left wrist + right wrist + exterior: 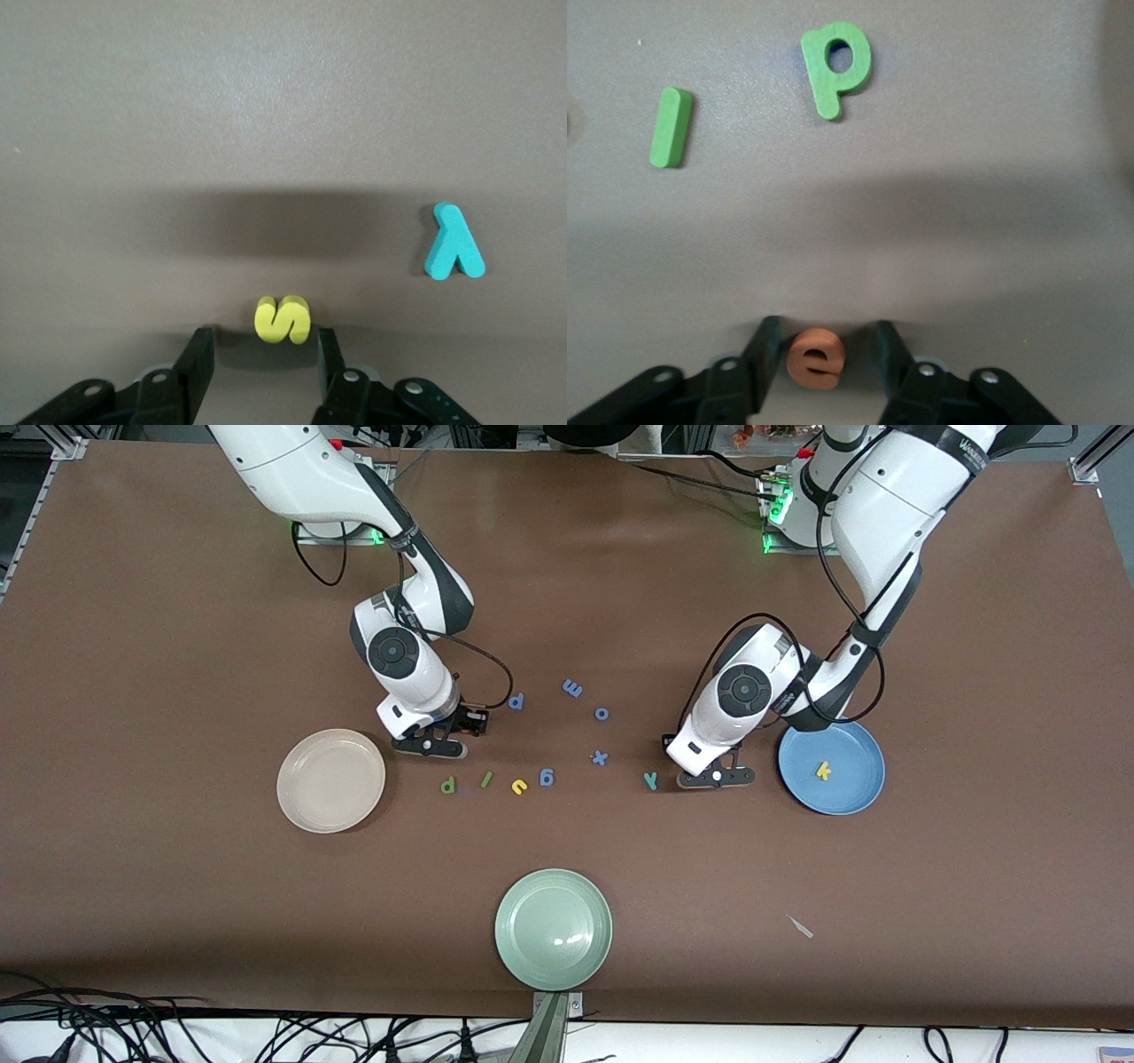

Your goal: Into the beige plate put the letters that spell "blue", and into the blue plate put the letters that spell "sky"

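We see both arms reaching down to the middle of the counter, each tool low over a small foam letter. The left tool (716,778) sits just beside the blue plate (852,795), on the side toward the counter's middle; in the left wrist view its fingers (200,354) stand released on either side of the yellow s (283,320), with a gap on both sides, so nothing is grasped. The teal y (651,780) lies flat on the counter near that tool, apart from the s. The yellow k (824,771) lies inside the blue plate, which sits toward the left arm's end of the counter. The right tool (431,746) is down just beside the beige plate (330,779); in the right wrist view its fingers (764,350) straddle the orange e (816,357), one finger close against the letter and the other apart from it, so we read it as released. The beige plate holds no letters and sits toward the right arm's end. The green p (448,785), the green l (485,779) and the yellow u (519,786) lie in a row on the counter, nearer the front camera's edge than the right tool. Several blue letters (572,688) are scattered between the two arms, and a pale green plate (554,928) rests near the counter's edge closest to the front camera
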You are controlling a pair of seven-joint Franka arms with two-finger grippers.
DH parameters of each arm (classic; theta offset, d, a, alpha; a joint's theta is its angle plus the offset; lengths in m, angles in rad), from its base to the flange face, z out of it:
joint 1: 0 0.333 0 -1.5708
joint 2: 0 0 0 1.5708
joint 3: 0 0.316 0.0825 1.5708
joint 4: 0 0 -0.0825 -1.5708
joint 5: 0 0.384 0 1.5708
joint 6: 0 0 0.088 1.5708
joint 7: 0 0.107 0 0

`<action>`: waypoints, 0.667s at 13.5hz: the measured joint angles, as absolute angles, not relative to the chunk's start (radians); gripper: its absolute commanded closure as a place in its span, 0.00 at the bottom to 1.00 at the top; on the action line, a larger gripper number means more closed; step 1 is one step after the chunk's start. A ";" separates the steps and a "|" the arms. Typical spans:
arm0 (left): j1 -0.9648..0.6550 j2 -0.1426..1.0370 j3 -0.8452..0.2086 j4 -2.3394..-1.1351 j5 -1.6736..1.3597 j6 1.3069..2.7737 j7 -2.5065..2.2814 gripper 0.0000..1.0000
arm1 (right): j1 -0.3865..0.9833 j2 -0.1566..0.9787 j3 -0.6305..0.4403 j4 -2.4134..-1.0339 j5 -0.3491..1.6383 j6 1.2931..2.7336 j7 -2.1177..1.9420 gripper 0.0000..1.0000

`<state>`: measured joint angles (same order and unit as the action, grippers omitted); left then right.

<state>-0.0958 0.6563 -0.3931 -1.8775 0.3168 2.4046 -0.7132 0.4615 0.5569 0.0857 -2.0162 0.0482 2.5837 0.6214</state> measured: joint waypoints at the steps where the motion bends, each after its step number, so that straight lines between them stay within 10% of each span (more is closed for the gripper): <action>1: -0.097 0.656 -0.393 -1.874 0.331 2.406 -0.712 0.44 | 0.463 0.556 0.086 -2.016 0.048 2.585 0.623 0.68; 6: -0.113 0.667 -0.393 -1.863 0.345 2.424 -0.708 0.44 | 0.464 0.547 0.083 -2.014 0.048 2.584 0.622 0.70; 9: -0.113 0.672 -0.393 -1.862 0.355 2.431 -0.703 0.83 | 0.464 0.515 0.045 -2.004 0.048 2.519 0.576 0.70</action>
<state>-0.1128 0.6718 -0.3930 -1.8620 0.3555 2.4307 -0.7032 0.4642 0.5147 0.0452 -2.0039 0.0480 2.5186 0.5759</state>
